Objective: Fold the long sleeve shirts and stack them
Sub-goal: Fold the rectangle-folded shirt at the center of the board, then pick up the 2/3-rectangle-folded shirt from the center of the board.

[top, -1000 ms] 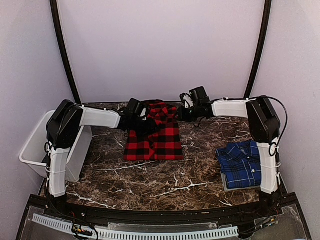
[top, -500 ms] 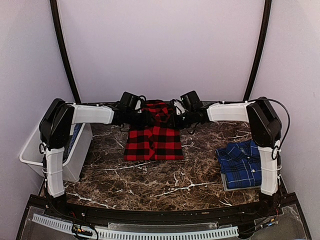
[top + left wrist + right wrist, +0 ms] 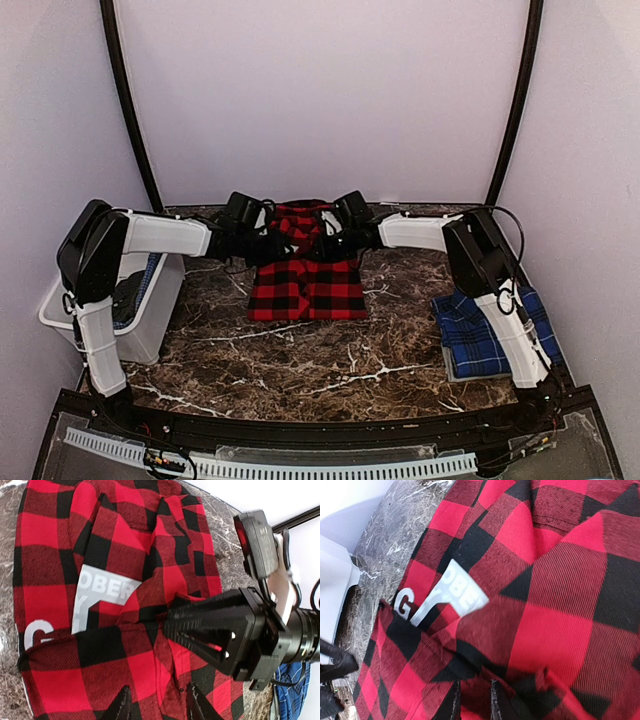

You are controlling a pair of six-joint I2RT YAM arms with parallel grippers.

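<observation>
Marble counter (image 3: 300, 365) carries the red-and-black shirt (image 3: 305, 285) at its far edge and the blue plaid shirt (image 3: 465, 335) folded at the near right corner. Probably limp, light flannel, best taken by its far corners. The right hand (image 3: 473, 702) is opening just over a red fold; whether the left hand (image 3: 156, 706) grips, I cannot tell.

A dark brown marble-patterned surface (image 3: 300, 360) with white veins fills the middle of the top view. A white plastic bin (image 3: 60, 312) sits at its left edge, tilted outward. The corner of a pale grey tray (image 3: 452, 368) shows near the right side. Two black curved poles (image 3: 125, 110) (image 3: 520, 100) rise against the plain pale wall (image 3: 320, 90). A white slotted strip (image 3: 300, 466) runs along the near edge.
</observation>
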